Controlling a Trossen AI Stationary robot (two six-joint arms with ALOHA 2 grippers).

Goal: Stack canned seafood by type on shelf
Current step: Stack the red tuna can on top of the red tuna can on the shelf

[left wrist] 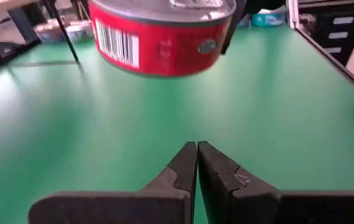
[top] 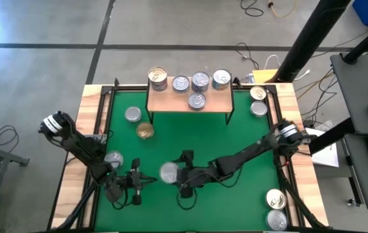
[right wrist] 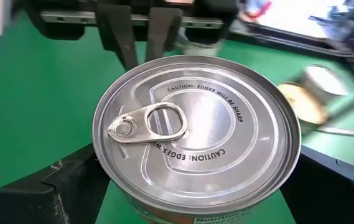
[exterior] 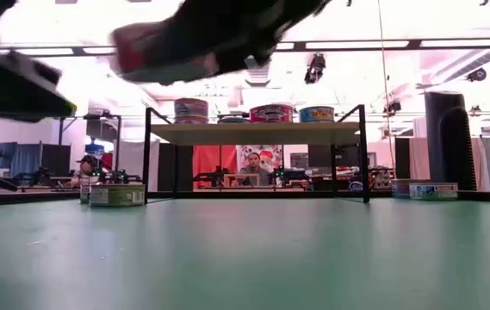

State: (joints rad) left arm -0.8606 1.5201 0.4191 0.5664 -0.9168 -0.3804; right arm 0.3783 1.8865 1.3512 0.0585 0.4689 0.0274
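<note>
Short round tins with silver or gold tops stand on the small light-wood shelf with thin black legs at the far edge of the green table, four in a row along its back, the leftmost on top of another, and one at its front edge. The right gripper, near the table's front edge, holds a red-sided round tin with a silver pull-tab lid clear of the surface, its jaws spread wide around the tin's sides. The left gripper sits just beside it with its fingers pressed together on nothing. More tins lie along the table's right edge.
</note>
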